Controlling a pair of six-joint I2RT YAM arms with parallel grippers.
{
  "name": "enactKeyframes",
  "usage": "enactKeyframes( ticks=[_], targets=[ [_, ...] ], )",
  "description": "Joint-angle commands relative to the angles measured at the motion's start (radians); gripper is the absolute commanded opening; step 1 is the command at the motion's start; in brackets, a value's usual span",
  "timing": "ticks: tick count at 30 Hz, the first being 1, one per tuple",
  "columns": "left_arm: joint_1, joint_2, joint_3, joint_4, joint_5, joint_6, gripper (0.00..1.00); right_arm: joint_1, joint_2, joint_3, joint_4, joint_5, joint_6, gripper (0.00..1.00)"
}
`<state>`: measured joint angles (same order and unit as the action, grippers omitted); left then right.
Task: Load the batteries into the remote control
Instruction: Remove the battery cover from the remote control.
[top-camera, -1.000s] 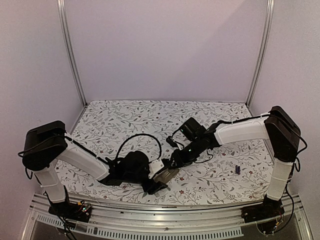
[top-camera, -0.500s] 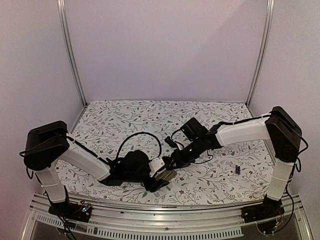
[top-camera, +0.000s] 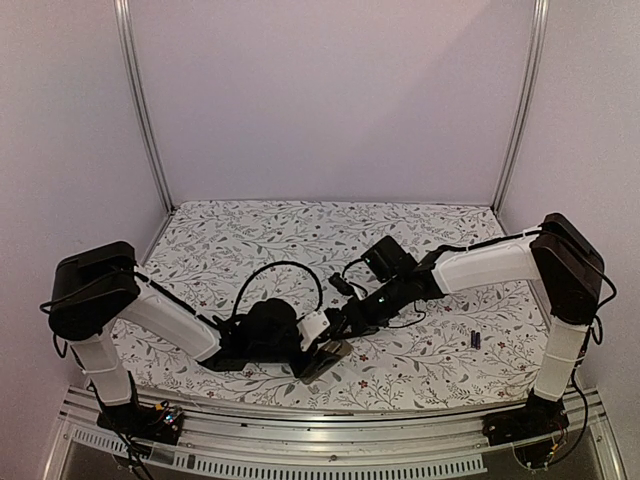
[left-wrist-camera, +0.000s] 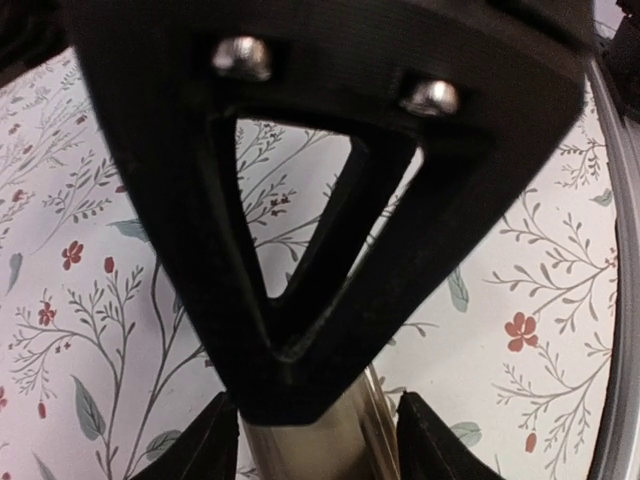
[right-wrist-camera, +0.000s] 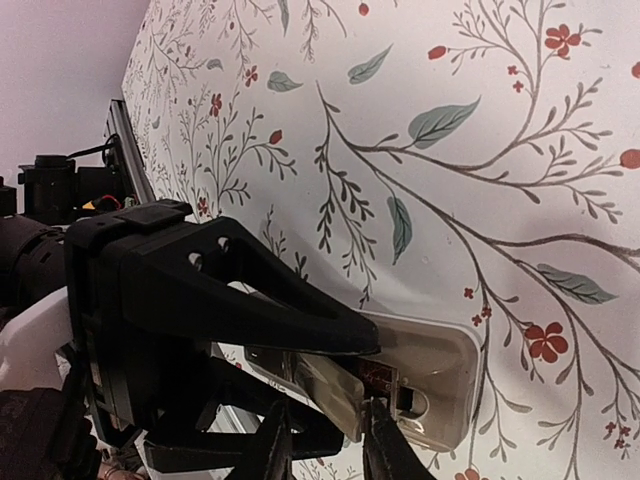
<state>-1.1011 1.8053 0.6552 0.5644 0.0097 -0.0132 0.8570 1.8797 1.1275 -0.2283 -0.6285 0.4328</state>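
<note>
The remote control (right-wrist-camera: 445, 352) lies tan back up, its dark oblong recess (right-wrist-camera: 385, 378) uncovered. My left gripper (top-camera: 322, 352) is closing on the remote's sides near the table's front; in the left wrist view (left-wrist-camera: 315, 448) the tan body (left-wrist-camera: 325, 430) sits between its fingers. My right gripper (top-camera: 350, 322) meets it from the right. In the right wrist view (right-wrist-camera: 328, 445) its fingers are closed on the small tan cover panel (right-wrist-camera: 330, 385), tilted up off the recess. Two dark batteries lie on the cloth at the right. No other battery shows.
A black triangular finger (left-wrist-camera: 330, 200) fills most of the left wrist view. A black cable loop (top-camera: 280, 272) arches over the left arm. The metal rail (top-camera: 330, 420) runs along the front edge. Purple walls enclose the floral cloth (top-camera: 300, 230).
My right gripper has edged up from the remote. My left gripper has turned the remote a little, so less of its tan back shows from above.
</note>
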Motion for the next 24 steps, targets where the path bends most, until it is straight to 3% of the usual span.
enactKeyframes(
  ticks=[1, 10, 17, 24],
  targets=[
    [0.007, 0.026, 0.011, 0.015, -0.007, -0.002, 0.5, -0.001, -0.037, -0.012, 0.023, -0.022, 0.012, 0.24],
    [0.006, 0.036, 0.014, 0.028, -0.046, -0.006, 0.37, -0.001, -0.042, -0.018, 0.03, -0.026, 0.016, 0.24],
    [0.006, 0.018, 0.001, 0.035, -0.036, -0.012, 0.18, -0.001, -0.048, -0.024, 0.022, -0.013, 0.014, 0.23],
    [0.007, 0.012, -0.009, 0.035, -0.036, -0.012, 0.11, -0.025, -0.085, -0.031, -0.012, 0.05, 0.007, 0.24]
  ],
)
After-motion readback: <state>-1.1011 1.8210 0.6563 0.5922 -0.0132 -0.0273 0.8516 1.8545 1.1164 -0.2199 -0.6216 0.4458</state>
